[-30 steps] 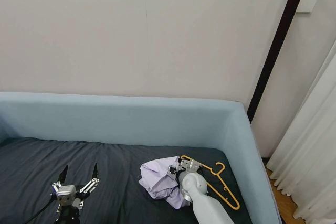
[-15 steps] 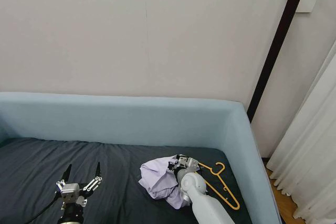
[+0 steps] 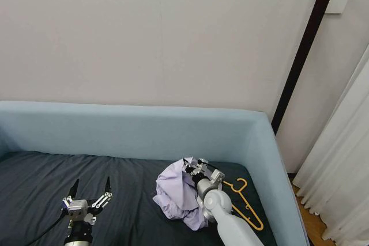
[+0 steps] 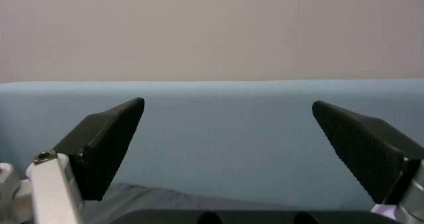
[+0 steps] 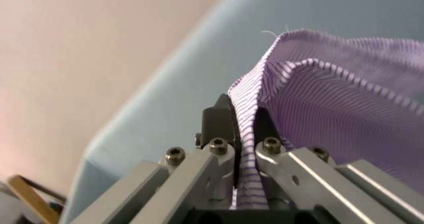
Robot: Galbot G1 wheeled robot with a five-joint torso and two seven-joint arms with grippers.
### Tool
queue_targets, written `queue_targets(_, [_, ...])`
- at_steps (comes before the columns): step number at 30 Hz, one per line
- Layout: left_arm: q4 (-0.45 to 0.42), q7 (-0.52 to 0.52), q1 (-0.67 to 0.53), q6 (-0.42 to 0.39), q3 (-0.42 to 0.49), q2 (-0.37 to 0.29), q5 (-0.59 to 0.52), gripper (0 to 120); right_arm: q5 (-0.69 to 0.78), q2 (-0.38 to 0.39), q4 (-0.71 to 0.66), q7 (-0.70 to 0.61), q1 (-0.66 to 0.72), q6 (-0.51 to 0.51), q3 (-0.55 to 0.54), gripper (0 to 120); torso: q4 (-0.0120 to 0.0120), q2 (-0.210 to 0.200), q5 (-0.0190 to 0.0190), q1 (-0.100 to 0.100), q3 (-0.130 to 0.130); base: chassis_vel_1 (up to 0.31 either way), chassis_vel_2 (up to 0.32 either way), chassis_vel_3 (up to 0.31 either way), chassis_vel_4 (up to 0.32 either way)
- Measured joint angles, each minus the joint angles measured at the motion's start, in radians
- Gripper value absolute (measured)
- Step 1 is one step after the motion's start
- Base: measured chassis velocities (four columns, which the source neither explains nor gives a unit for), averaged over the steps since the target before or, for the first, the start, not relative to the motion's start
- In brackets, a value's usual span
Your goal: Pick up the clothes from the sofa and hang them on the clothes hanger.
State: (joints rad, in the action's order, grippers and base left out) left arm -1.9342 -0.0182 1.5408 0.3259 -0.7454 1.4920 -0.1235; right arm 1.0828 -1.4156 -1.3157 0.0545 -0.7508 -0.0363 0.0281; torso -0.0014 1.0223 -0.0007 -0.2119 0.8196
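A crumpled lilac striped shirt (image 3: 176, 191) lies on the dark seat of the sofa (image 3: 132, 136), its top edge pulled up. My right gripper (image 3: 193, 168) is shut on that edge; in the right wrist view the striped cloth (image 5: 318, 100) is pinched between the two black fingers (image 5: 219, 122). An orange clothes hanger (image 3: 245, 203) lies flat on the seat just right of the shirt, partly behind my right arm. My left gripper (image 3: 89, 191) stands open above the seat to the left, well apart from the shirt, its black fingers (image 4: 109, 142) spread wide with nothing between them.
The sofa's light blue backrest (image 3: 127, 128) and right armrest (image 3: 274, 177) bound the seat. A dark vertical post (image 3: 300, 56) stands at the right by a white curtain (image 3: 346, 165). The seat between the left gripper and the shirt is bare.
My right gripper has risen and moved back toward the backrest, lifting the shirt's edge with it. The left gripper has barely moved.
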Motion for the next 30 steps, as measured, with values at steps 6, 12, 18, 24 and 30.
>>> queue_targets(6, [0.007,0.0,-0.007,0.013,0.003,-0.009,-0.011,100,0.123,0.144,-0.164,0.017,0.061,-0.073,-0.055,0,0.0,0.0,0.0001,0.0,0.0,0.0,0.0,0.0,0.0])
queue_targets(12, [0.006,0.001,-0.008,0.017,-0.003,-0.026,-0.028,100,0.247,0.281,-0.311,-0.028,0.178,-0.077,-0.088,0,0.0,0.0,0.0002,0.0,0.0,0.0,0.0,0.0,0.0])
queue_targets(18, [0.005,0.003,-0.004,0.028,-0.016,-0.044,-0.049,100,0.327,0.413,-0.274,0.027,0.417,-0.073,-0.154,0,0.0001,0.0,-0.0001,0.0,0.0,0.0,0.0,0.0,0.0])
queue_targets(24, [-0.001,0.004,-0.001,0.032,-0.03,-0.057,-0.069,100,0.373,0.464,-0.143,0.132,0.587,-0.081,-0.204,0,0.0001,0.0,-0.0001,0.0,0.0,0.0,0.0,0.0,0.0])
queue_targets(30, [-0.007,0.004,-0.002,0.034,-0.037,-0.063,-0.082,100,0.424,0.486,-0.091,0.279,0.71,-0.081,-0.267,0,0.0002,0.0,-0.0007,0.0,0.0,0.0,0.0,0.0,0.0])
